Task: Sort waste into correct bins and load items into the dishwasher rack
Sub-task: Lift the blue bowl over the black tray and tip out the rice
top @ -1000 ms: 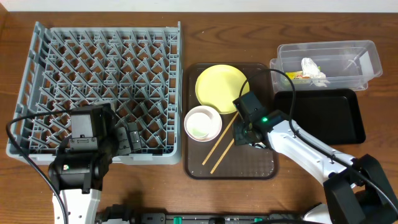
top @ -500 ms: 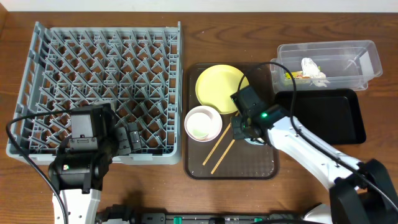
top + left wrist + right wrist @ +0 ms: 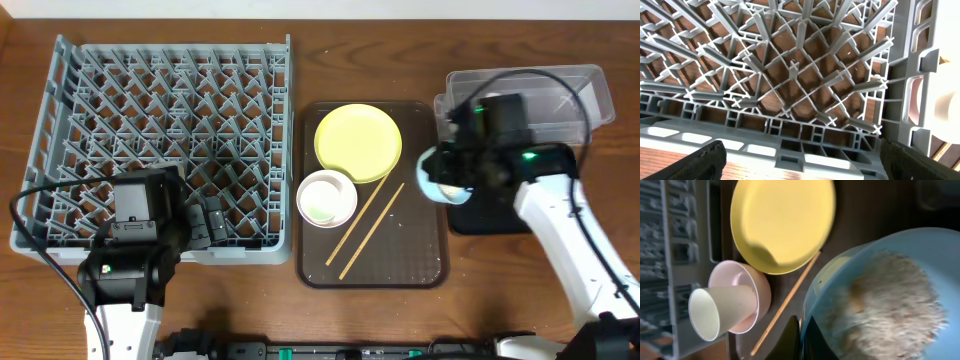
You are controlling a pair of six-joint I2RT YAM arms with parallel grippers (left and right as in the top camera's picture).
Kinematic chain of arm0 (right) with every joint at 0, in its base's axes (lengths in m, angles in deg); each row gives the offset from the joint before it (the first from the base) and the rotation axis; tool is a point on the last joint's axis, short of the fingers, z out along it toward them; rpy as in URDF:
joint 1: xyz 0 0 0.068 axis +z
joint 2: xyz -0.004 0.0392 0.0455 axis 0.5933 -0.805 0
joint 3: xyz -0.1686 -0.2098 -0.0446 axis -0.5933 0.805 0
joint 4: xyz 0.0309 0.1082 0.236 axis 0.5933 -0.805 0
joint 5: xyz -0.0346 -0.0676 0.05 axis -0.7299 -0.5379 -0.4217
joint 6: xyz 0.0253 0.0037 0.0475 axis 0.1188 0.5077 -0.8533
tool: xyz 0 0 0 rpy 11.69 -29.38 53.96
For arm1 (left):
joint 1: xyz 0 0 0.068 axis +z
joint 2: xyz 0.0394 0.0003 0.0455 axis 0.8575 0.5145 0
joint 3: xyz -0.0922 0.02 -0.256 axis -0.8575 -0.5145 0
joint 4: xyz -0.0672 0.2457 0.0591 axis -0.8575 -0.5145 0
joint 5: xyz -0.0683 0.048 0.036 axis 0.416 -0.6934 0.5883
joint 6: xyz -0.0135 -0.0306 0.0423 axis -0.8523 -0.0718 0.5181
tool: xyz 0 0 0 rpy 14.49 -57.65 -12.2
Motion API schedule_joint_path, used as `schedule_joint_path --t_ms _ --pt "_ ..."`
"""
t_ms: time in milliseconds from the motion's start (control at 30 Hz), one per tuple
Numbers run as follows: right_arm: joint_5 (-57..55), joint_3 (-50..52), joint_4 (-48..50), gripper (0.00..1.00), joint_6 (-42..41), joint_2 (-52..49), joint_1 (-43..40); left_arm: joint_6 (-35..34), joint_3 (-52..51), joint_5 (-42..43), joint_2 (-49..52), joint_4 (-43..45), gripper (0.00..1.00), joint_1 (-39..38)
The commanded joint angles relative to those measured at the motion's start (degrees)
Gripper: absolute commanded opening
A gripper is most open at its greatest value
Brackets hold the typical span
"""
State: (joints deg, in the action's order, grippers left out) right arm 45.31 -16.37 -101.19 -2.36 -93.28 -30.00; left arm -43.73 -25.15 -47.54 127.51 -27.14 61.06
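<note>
The right claw (image 3: 800,339) is clamped on the rim of the light blue bowl (image 3: 434,180). It holds the bowl over the seam between the brown serving tray (image 3: 400,255) and the black tray (image 3: 550,195), with rice scraps (image 3: 880,300) heaped inside. On the brown serving tray lie the yellow plate (image 3: 358,140), the white bowl (image 3: 327,197) with the small cup (image 3: 722,312) standing upright in it, and two chopsticks (image 3: 365,228). The left claw (image 3: 805,162), jaws wide apart and holding nothing, hovers over the near right corner of the grey rack (image 3: 160,110).
</note>
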Motion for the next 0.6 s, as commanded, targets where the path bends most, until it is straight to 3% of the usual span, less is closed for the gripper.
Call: schedule_joint_path --t_ms 0,567 --pt "11.63 -0.68 -1.16 0.01 4.72 0.28 -6.32 -0.52 1.05 -0.11 0.0 -0.17 1.0 -0.24" --pt "42.66 2.36 -2.69 0.01 18.97 -10.93 -32.5 -0.52 1.05 -0.11 0.0 -0.17 1.0 -0.24"
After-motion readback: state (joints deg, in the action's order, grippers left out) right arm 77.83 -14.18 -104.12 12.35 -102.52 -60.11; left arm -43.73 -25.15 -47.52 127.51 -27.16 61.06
